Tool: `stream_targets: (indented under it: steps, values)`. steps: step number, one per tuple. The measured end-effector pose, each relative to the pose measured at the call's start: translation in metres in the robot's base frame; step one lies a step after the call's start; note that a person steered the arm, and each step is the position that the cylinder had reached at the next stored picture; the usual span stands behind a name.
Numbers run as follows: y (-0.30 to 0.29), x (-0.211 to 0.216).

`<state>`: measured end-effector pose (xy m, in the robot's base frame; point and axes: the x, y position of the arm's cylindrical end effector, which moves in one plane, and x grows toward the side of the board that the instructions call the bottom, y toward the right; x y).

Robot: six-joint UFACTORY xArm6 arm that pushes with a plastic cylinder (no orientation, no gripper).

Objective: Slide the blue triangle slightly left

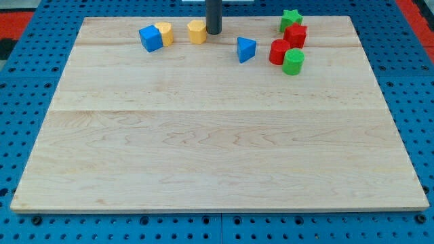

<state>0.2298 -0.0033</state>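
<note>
The blue triangle (246, 49) lies near the view's top, right of centre, on the wooden board (217, 135). My tip (213, 32) is a dark rod end standing up and to the left of the triangle, apart from it. The tip sits right beside a yellow block (196, 31), at its right edge.
A blue cube (150, 38) touches a yellow cylinder (164, 32) at the top left. At the top right a green star (291, 19), a red block (295, 34), a red cylinder (279, 51) and a green cylinder (293, 62) cluster together, just right of the triangle.
</note>
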Motion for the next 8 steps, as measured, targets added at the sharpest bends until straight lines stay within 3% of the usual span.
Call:
stream_targets:
  steps: [2,8]
  values:
    - [0.089,0.008]
    - [0.105,0.026]
